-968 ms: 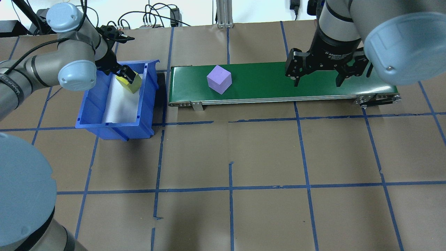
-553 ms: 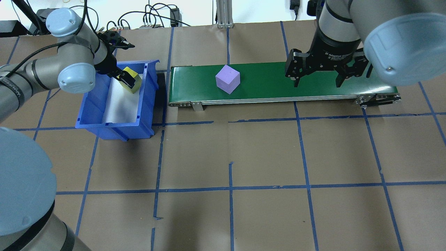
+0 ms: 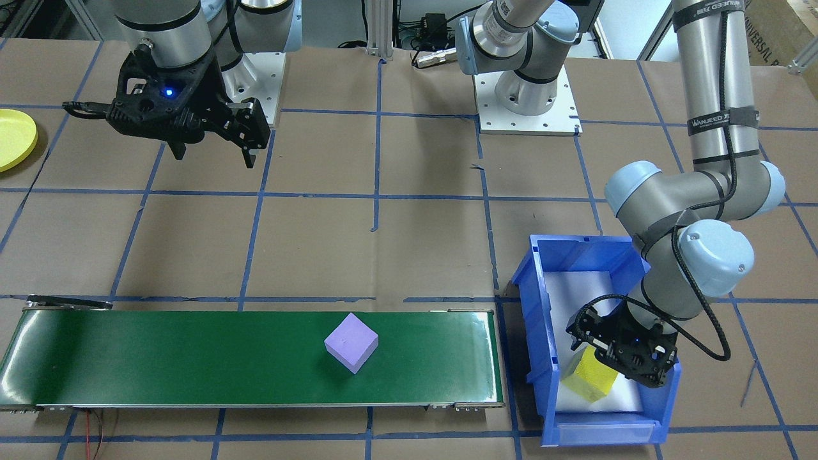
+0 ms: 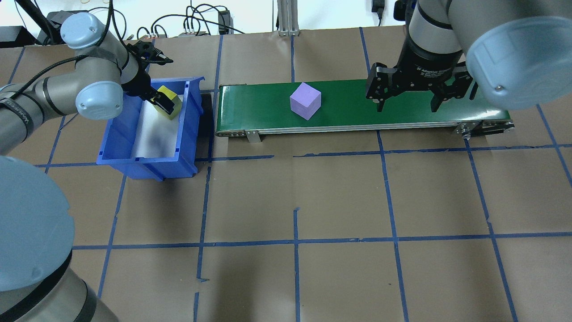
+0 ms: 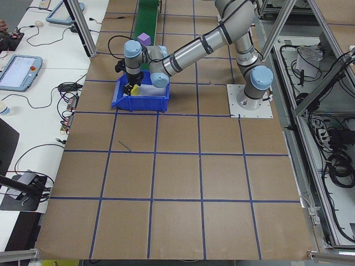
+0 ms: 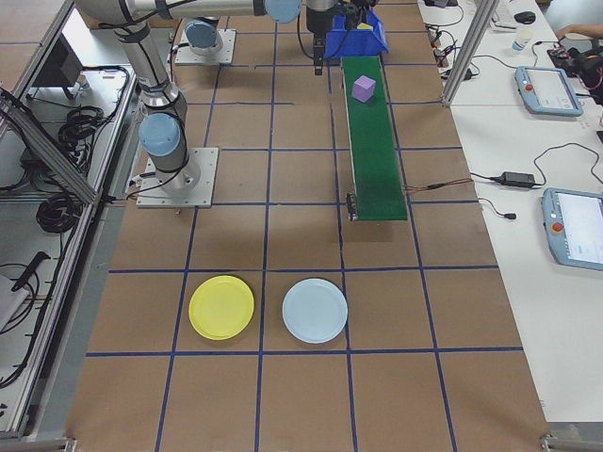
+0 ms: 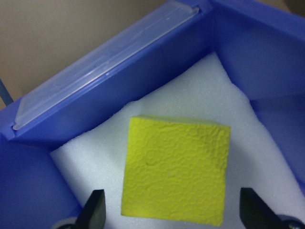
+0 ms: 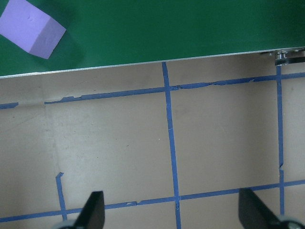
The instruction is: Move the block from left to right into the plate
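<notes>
The purple block is seen mid-belt on the green conveyor in the front view, well apart from the yellow plate. Overhead, the right hand is held spread and empty above the belt's far end. In the left wrist view, the yellow block is flanked by the left hand's unclenched fingers inside the blue bin. Pickup and placement are judged outstanding.
</notes>
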Controlling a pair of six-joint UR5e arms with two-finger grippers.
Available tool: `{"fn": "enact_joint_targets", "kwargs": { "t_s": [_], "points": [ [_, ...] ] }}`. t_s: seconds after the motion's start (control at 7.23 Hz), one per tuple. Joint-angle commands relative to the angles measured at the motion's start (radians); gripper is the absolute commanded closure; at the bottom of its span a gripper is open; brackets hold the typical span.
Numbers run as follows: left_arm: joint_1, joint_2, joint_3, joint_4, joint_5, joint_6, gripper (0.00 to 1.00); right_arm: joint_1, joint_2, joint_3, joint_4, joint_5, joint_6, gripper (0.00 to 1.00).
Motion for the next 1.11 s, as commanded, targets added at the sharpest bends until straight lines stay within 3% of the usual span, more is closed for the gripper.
{"fn": "enact_joint_targets", "kwargs": {
  "t_s": [0.0,0.14,0.41,0.55,0.97],
  "points": [
    [0.001,-0.014,0.002,0.000,0.000,-0.003,0.00,0.000,0.000,0.000,0.000,0.000,0.000,0.00],
    [0.001,-0.017,0.001,0.003,-0.037,-0.004,0.00,0.000,0.000,0.000,0.000,0.000,0.000,0.00],
    [0.001,-0.019,0.005,0.012,-0.052,-0.009,0.43,0.000,0.000,0.000,0.002,-0.002,0.000,0.00],
    [0.001,-0.016,0.009,0.043,-0.051,-0.009,0.50,-0.008,0.011,-0.020,0.008,0.000,0.000,0.00],
    [-0.001,0.148,0.013,0.048,-0.066,-0.021,0.51,-0.046,0.097,-0.073,-0.062,0.009,-0.029,0.00]
  ]
}}
